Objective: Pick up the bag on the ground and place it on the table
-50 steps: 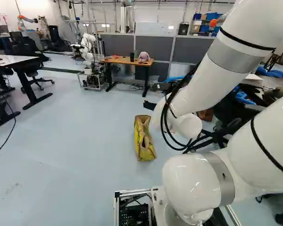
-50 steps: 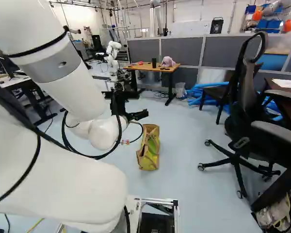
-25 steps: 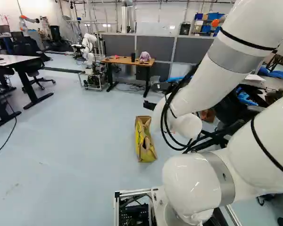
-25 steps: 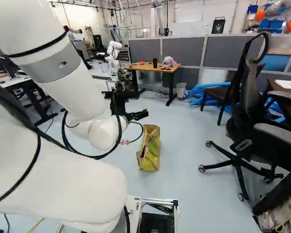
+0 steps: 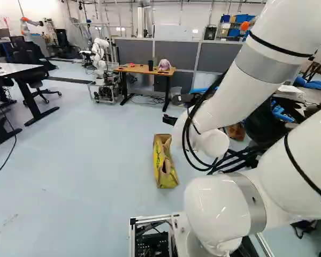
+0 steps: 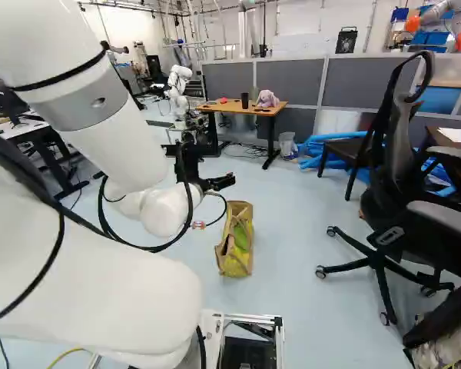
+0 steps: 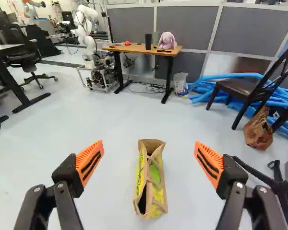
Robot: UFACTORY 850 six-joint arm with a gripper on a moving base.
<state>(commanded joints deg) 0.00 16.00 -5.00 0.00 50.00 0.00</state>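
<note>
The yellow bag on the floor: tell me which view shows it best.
The wrist view: the yellow bag appears largest, its opening plain to see, ahead of the open pincer. Both base views show it smaller on the floor.

Bag (image 7: 159,195): yellow-green, trimmed in tan, mouth left open; apparently stood upright on pale floor (image 7: 98,122), long sides aligned roughly between 12 and 6 o'clock. Table (image 7: 134,49): wooden top supported by dark legs, placed well apart, beyond bag at 12 o'clock.
</note>
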